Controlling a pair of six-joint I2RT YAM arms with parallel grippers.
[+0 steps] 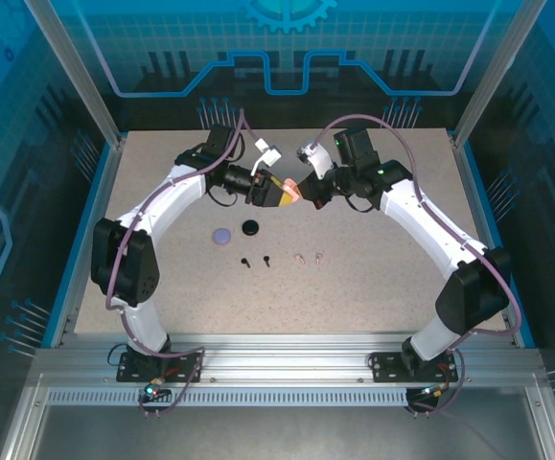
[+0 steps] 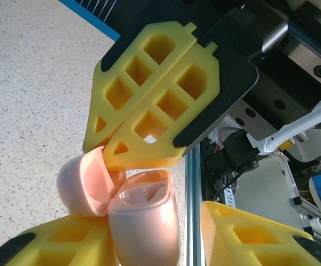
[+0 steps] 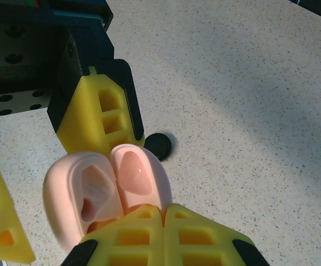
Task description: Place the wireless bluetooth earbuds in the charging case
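Note:
A pale pink charging case hangs above the table's far middle with its lid open. My left gripper is closing on the case body, whose empty cavity faces up. My right gripper is shut, and its joined yellow tips rest at the hinge between the lid and the body. On the table lie two black earbuds and two pale pink earbuds. The purple pair is out of view.
A purple round case and a black round case lie left of centre, the black case a little nearer than the held case. A blue rim and frame posts bound the speckled table.

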